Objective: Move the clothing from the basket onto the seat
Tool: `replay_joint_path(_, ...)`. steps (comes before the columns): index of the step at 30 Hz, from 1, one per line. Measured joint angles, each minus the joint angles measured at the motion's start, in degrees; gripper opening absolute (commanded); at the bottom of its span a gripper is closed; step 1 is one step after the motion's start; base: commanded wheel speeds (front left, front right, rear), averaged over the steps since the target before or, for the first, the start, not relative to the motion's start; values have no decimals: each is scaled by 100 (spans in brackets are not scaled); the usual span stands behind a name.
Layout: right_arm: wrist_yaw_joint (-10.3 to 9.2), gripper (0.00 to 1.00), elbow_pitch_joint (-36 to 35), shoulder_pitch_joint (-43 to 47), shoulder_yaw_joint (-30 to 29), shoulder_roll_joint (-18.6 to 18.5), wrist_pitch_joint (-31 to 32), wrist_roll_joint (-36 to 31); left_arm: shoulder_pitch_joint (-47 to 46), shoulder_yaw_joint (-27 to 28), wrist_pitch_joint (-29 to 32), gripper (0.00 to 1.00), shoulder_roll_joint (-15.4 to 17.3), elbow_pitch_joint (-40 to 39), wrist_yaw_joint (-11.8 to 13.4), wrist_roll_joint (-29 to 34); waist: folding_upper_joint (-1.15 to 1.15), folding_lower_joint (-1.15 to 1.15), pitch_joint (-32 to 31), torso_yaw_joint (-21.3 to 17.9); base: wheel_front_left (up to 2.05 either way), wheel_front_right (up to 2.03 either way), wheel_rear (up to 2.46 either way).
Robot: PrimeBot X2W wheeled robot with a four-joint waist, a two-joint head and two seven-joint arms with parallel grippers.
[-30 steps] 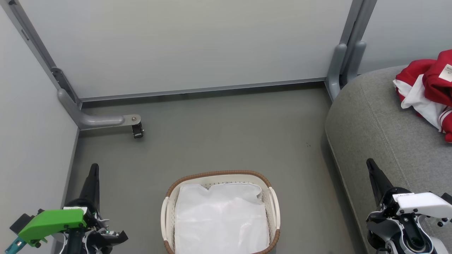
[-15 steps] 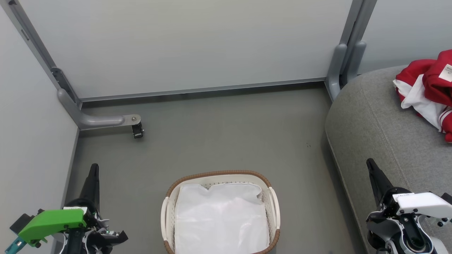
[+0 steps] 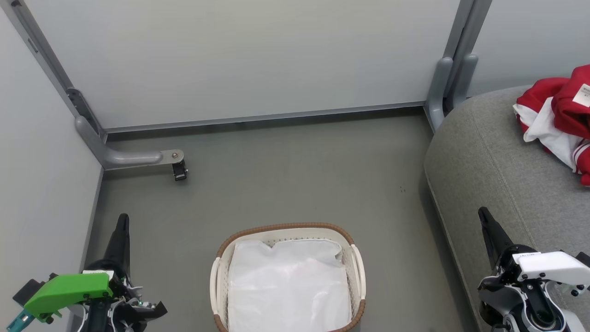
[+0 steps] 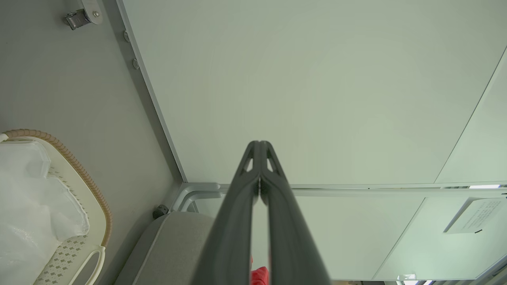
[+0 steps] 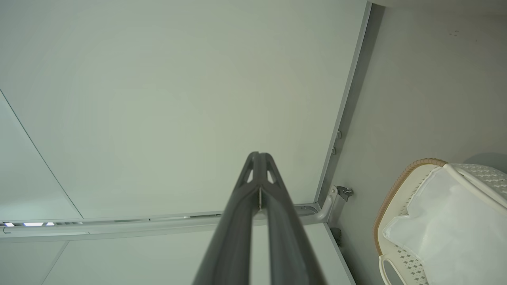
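Nothing has visibly moved since the earlier frames: both hands and every object sit where they were. The left hand hangs at the lower left over the floor, its two dark fingers pressed together and holding nothing; the left wrist view shows the tips meeting. The right hand is at the lower right above the near edge of the seat, its fingers likewise pressed together and empty, as the right wrist view confirms. The clothing lies crumpled on the seat at the far right, red with white trim, well apart from both hands. The basket stands on the floor between the hands, beside the seat, with only its white liner cloth inside.
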Motion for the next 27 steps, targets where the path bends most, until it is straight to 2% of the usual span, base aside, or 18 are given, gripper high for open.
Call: replay_joint_path(27, 0, 0, 0, -1, 0, 0, 0, 0, 0, 0, 0, 0, -1, 0, 0, -1, 0, 0, 0, 0, 0, 0, 0)
